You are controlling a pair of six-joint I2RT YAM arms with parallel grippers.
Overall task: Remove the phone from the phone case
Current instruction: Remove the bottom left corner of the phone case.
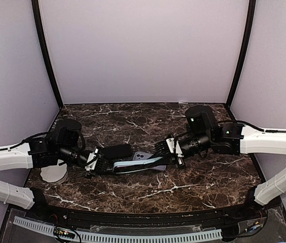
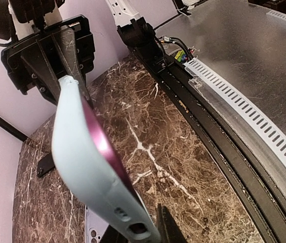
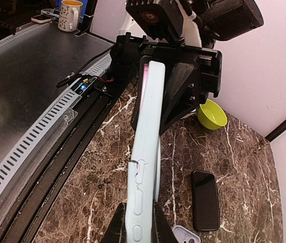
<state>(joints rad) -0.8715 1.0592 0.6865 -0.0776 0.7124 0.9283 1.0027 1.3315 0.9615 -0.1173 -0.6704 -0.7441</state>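
1. Top: we see the left gripper (image 1: 93,164) and right gripper (image 1: 170,154) each pinching one end of the case (image 1: 143,163), held on edge above the table (image 1: 208,187) — probably so that it can be flexed.
2. Left wrist: the lilac phone (image 2: 111,156) lies on the table below the case, partly hidden.
3. Right wrist: both ends are clamped — we can read no brand or writing.

You've got pale lilac walls (image 1: 143,50) at 9, 12, 3 o'clock, black posts (image 1: 47,55) at 11 and 1, dark marble tabletop (image 1: 132,121).
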